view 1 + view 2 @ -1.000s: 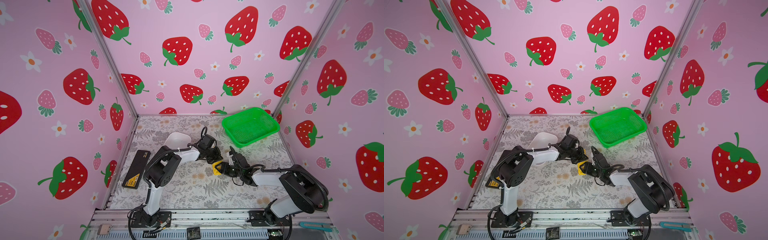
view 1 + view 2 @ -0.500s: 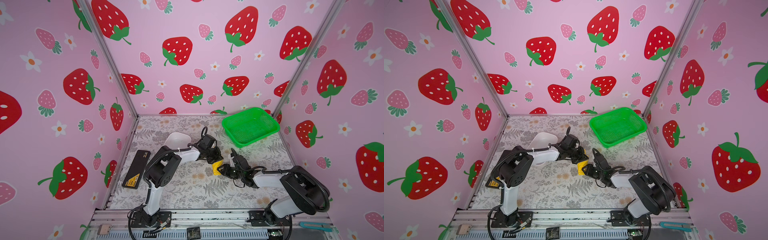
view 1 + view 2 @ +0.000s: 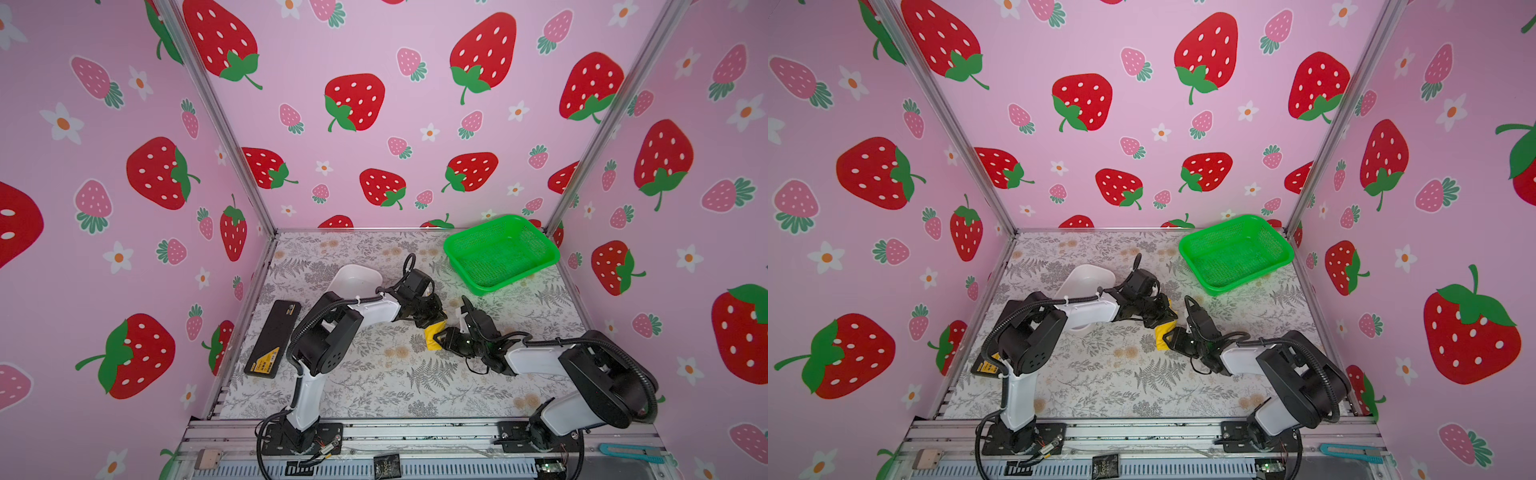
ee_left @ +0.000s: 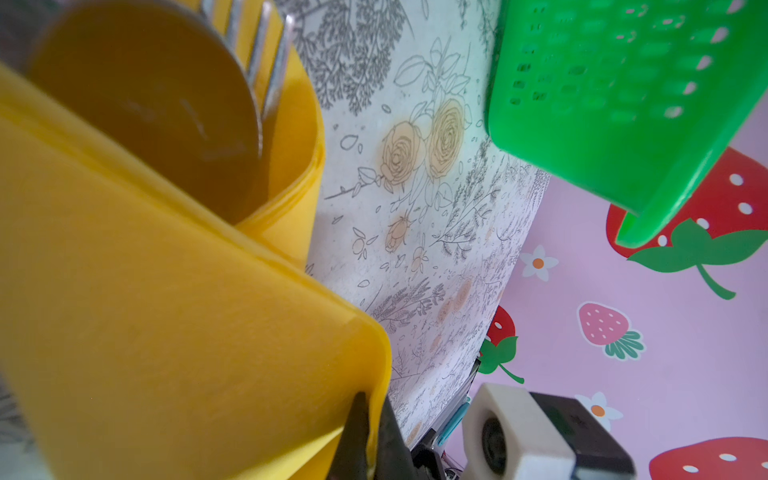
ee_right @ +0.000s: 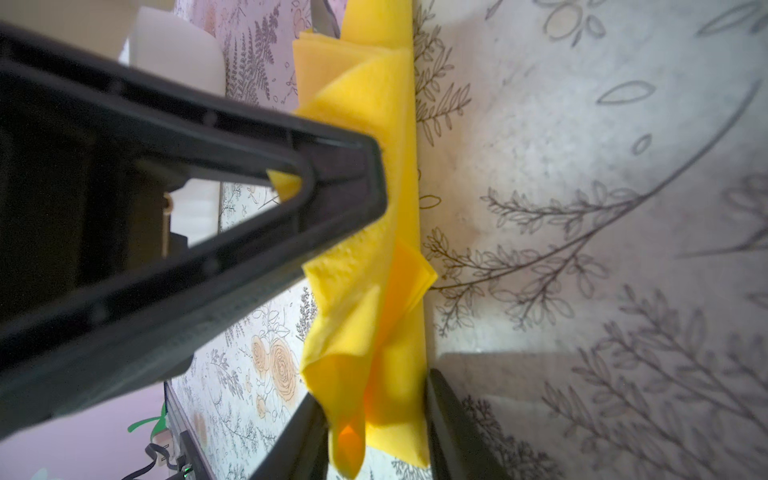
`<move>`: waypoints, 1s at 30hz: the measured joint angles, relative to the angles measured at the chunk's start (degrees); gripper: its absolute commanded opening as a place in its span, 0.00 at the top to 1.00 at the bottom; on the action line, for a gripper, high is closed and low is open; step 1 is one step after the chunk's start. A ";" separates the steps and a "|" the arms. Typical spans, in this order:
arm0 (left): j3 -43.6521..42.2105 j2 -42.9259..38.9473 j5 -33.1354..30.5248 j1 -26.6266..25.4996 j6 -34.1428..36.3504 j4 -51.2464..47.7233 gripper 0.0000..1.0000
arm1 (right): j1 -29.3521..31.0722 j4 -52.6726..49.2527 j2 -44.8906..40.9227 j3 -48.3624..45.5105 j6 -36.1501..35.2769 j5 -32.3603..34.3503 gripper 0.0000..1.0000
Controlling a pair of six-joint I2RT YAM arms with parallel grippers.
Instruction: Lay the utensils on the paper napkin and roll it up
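Paper napkin (image 4: 166, 332): yellow roll around utensils (image 4: 166, 104)

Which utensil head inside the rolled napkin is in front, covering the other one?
The spoon: in the left wrist view its round bowl overlaps the fork, whose tines show only past the bowl's rim, both inside the yellow paper napkin.

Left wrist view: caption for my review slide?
Left gripper pinches the paper napkin curled around spoon and fork, green basket beyond.
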 measured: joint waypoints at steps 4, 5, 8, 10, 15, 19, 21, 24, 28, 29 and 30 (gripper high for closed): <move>0.07 0.07 0.00 -0.04 0.00 0.00 0.92 | -0.09 0.50 0.44 0.00 0.72 0.17 0.70; 0.07 0.07 -0.02 -0.04 0.02 0.00 0.91 | -0.11 0.48 0.55 -0.02 0.96 0.22 0.73; 0.17 0.07 0.00 -0.04 0.02 -0.04 0.91 | -0.15 1.22 0.87 -0.66 1.73 0.24 0.78; 0.42 0.07 0.00 -0.04 0.04 -0.17 0.91 | -0.17 2.40 1.03 -1.29 2.38 0.11 0.81; 0.85 0.07 0.00 -0.04 0.11 -0.61 0.90 | -0.44 5.42 1.33 -2.97 3.87 -0.33 0.84; 1.38 0.07 -0.07 -0.02 0.87 -1.33 0.83 | -0.46 6.05 1.33 -3.52 4.26 -0.35 0.88; 1.79 0.07 -0.13 0.04 1.64 -1.97 0.78 | -0.48 6.21 1.33 -3.67 4.46 -0.35 0.89; 2.54 0.04 -0.22 0.42 3.52 -3.17 0.71 | -0.48 6.21 1.36 -3.67 4.50 -0.35 0.90; 2.73 -1.31 -0.94 1.03 6.67 -5.81 0.64 | -0.50 6.27 1.42 -3.76 4.74 -0.35 0.91; 2.73 -2.03 -1.57 1.18 7.74 -6.71 0.64 | -0.50 6.27 1.42 -3.76 4.85 -0.35 0.91; 2.73 -3.02 -2.16 1.44 8.68 -7.78 0.65 | -0.50 6.27 1.42 -3.76 4.92 -0.35 0.91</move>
